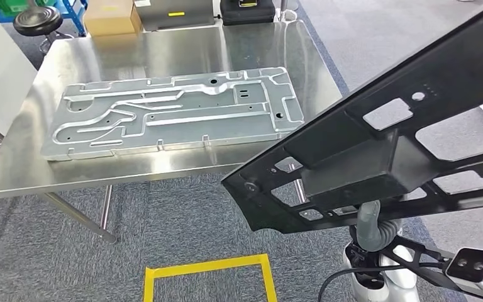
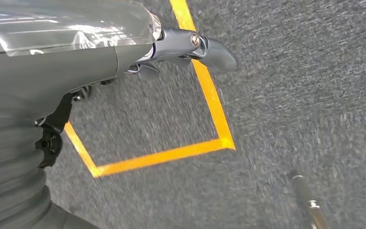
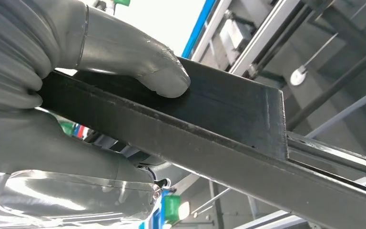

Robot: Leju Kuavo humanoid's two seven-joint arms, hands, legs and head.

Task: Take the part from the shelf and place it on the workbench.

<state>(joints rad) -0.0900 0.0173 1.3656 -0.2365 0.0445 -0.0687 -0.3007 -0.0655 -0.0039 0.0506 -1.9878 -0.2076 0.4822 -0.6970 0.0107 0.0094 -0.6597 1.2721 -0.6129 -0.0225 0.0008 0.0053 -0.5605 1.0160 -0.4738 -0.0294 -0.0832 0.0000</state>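
part (image 1: 377,157): long, stiff black frame, likely light but unwieldy
right hand (image 3: 66,86): clamped on its edge rib
left hand (image 2: 124,52): holds nothing; finger spread unclear
surface (image 1: 182,44): steel, ahead

Part (image 1: 377,151): long black frame-like panel with several cut-out openings and a raised boxy block near its middle. Held in the air, tilted, one pointed end low toward the workbench's near edge, the other rising to the upper right. It is off the workbench (no contact visible).

Workbench (image 1: 163,167): stainless-steel top on thin metal legs, reflective, carrying a flat grey stamped metal plate (image 1: 176,113) lying lengthwise across its middle.
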